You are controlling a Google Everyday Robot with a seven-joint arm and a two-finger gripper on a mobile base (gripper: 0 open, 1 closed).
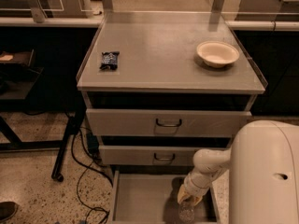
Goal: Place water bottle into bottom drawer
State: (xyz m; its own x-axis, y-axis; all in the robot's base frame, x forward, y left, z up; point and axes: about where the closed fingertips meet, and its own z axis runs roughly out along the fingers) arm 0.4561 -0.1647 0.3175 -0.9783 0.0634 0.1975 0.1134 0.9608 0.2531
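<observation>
At lower centre my pincer sits atop the small clear crinkled plastic water bottle, upright inside the open grey metal bottom drawer. I cannot tell whether it grips. Released upright, the bottle may topple.

One end effector hangs over one open bottom drawer. One water bottle stands just below it. There are three grey drawers in all, with two upper drawers above it. Higher still, one counter carries one white bowl and one snack packet.
</observation>
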